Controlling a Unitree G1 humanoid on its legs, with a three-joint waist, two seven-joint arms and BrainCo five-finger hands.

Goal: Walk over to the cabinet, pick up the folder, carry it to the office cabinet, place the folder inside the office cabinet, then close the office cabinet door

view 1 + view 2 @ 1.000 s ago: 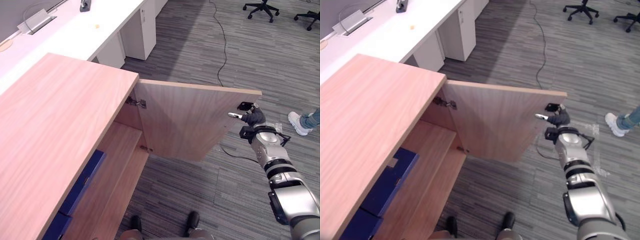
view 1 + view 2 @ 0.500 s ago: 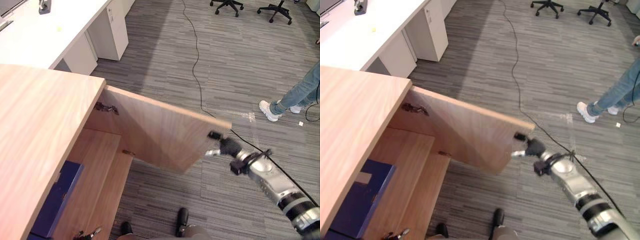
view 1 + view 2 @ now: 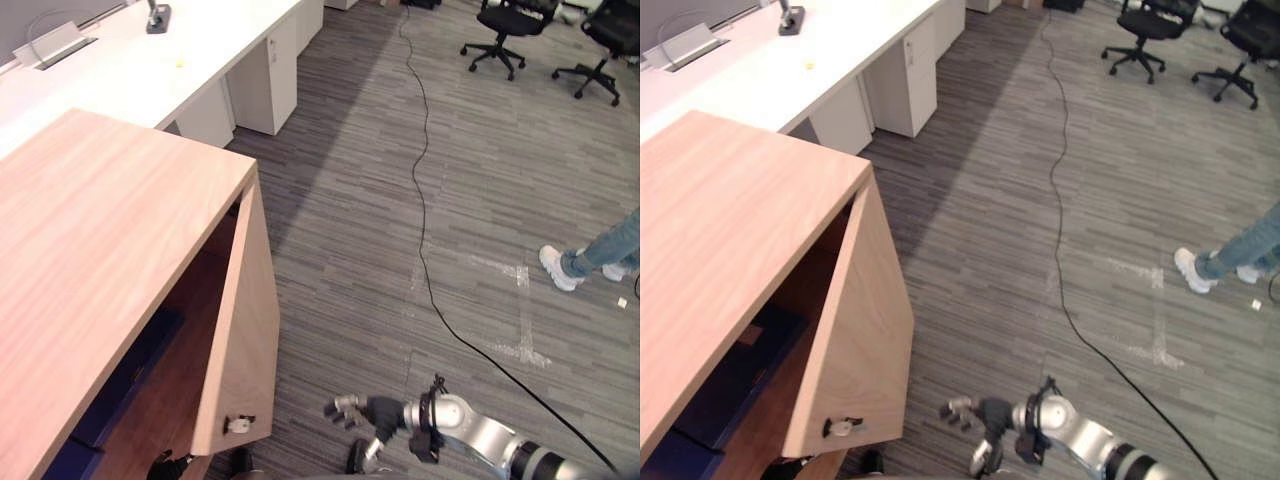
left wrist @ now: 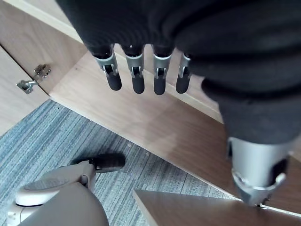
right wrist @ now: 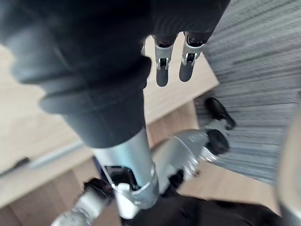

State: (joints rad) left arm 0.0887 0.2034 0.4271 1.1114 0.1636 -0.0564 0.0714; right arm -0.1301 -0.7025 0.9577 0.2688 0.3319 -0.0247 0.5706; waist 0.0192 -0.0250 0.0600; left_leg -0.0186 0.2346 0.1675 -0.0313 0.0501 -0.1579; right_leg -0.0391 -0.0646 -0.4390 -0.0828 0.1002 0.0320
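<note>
The wooden office cabinet [image 3: 110,230] stands at the left. Its door [image 3: 245,330] is swung most of the way in and stands about edge-on to me, with a small metal fitting [image 3: 238,424] on its outer face near the free end. A dark blue folder [image 3: 130,385] lies on the shelf inside, partly hidden by the cabinet top. My right hand [image 3: 365,412] hangs low over the carpet to the right of the door, apart from it, with its fingers [image 5: 162,70] straight and nothing in them. My left hand [image 4: 135,77] is open and holds nothing, with the cabinet's wooden boards past its fingers.
A long white desk [image 3: 200,50] with white drawer units runs along the back left. Black office chairs [image 3: 500,30] stand at the far right. A person's legs in white shoes [image 3: 585,262] are at the right edge. Grey carpet lies between.
The door has swung from wide open to nearly edge-on against the cabinet. My right hand has come off the door's outer edge and dropped low. The camera has shifted too.
</note>
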